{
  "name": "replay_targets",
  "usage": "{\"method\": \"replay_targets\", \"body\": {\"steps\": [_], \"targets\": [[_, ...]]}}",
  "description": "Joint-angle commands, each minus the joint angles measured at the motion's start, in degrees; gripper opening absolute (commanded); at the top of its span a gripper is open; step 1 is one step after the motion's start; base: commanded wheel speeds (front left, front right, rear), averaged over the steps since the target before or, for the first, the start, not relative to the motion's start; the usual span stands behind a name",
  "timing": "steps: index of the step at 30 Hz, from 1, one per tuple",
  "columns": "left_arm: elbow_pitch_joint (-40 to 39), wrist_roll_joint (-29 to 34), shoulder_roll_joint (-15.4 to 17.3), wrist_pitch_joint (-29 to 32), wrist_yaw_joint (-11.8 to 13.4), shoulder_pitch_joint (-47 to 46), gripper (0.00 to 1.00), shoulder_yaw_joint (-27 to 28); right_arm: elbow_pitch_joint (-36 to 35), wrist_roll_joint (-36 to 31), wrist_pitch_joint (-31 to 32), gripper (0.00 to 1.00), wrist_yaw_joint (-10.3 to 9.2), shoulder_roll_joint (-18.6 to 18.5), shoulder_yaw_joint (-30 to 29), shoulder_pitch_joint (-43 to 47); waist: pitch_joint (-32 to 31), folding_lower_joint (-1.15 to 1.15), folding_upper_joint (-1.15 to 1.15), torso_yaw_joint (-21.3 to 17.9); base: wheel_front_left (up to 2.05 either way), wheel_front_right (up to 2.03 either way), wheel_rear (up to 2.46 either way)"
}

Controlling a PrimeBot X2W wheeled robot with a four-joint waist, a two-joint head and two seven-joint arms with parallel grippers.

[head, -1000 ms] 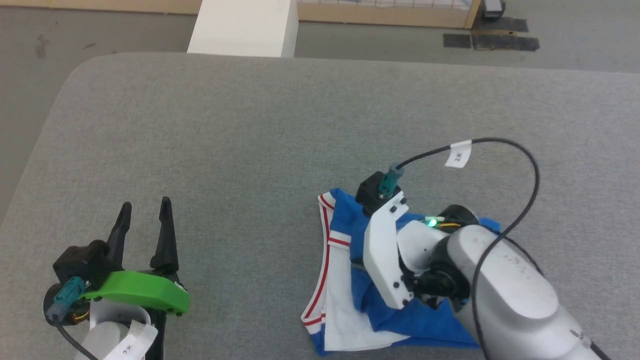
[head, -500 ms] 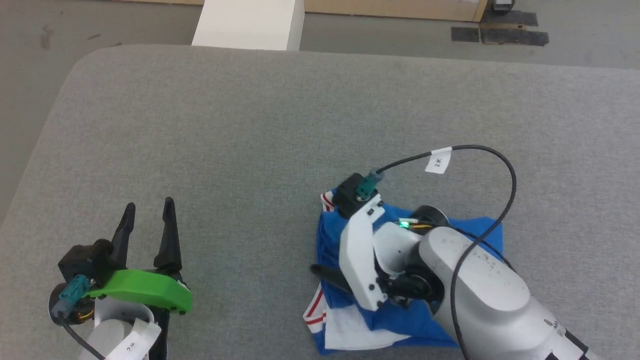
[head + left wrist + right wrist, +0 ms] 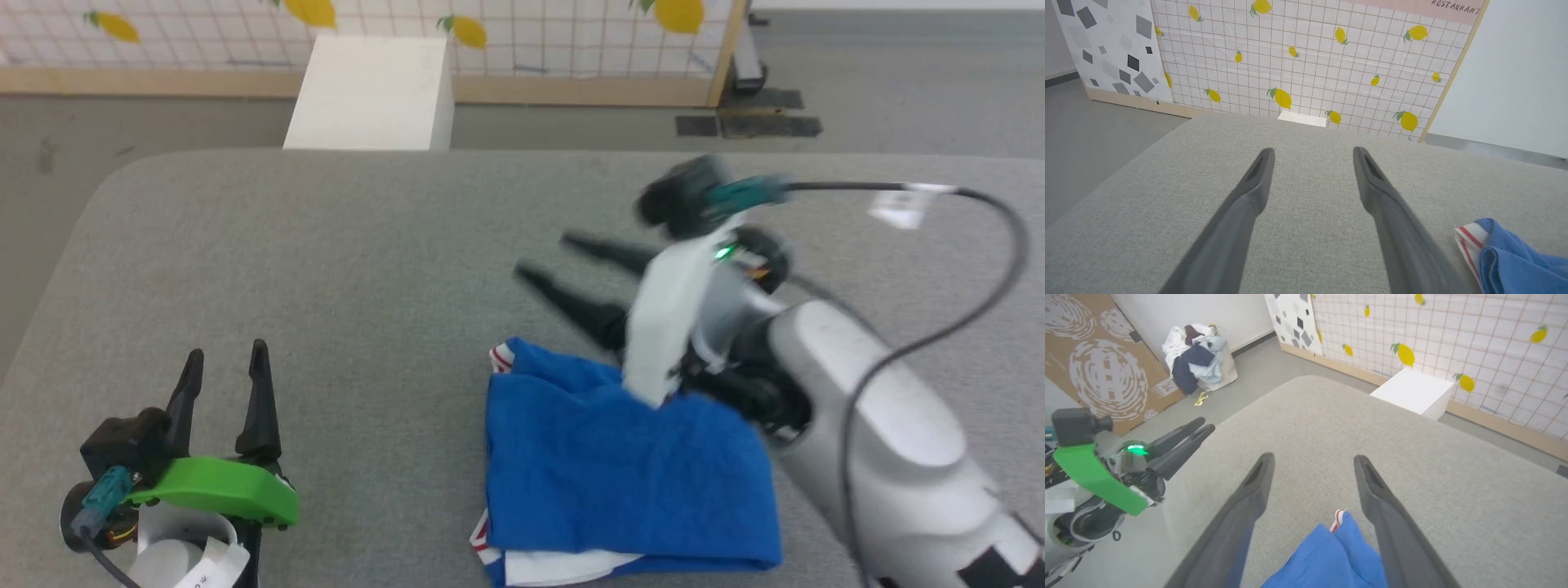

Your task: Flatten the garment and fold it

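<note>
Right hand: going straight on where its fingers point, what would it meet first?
Likely the bare grey table top beyond the garment; nothing else lies before the right hand. Depth is unclear.

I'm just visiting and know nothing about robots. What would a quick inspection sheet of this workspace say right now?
Surface: grey fabric-covered table, rounded far-left corner.
Job's things: blue garment folded into a compact stack on the table, white and red trim showing at its left edge.
Clutter: nothing seen.
Grippers: left gripper open, empty, apart from the garment; right gripper open, empty, blurred, just beyond the garment's far edge.
Cables: black tagged cable loops from the right wrist.
Surroundings: white box and lemon-patterned panel behind the table; heap of clothes on the floor.
</note>
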Motion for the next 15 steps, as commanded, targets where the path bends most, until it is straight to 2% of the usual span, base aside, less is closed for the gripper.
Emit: {"method": "replay_targets", "body": {"steps": [1,7,11,15], "targets": [[-0.71,0.33,0.23,-0.36,0.54,0.88,1.00,0.25,-1.21,-1.37,-3.82,1.00,-0.09,-1.08,-1.36,0.18,-2.13,0.00,0.00,-2.20,0.00,0.00,0.00],[-2.21,1.24,0.31,-0.70,1.57,2.25,1.00,0.60,-1.69,-6.80,-19.36,1.00,-0.09,-3.97,-10.23,4.35,-3.84,0.00,0.00,-3.56,0.00,0.00,0.00],[-2.79,1.59,0.17,-0.84,1.91,3.15,1.00,0.60,-1.44,-10.94,-28.46,1.00,-0.09,-3.98,-17.56,8.39,-4.80,0.00,0.00,-3.89,0.00,0.00,0.00],[-3.08,1.78,0.00,-0.92,2.12,3.62,1.00,0.50,-1.42,-16.12,-34.07,1.00,-0.09,-3.17,-24.97,13.64,-5.21,0.00,0.00,-3.91,0.00,0.00,0.00]]}}
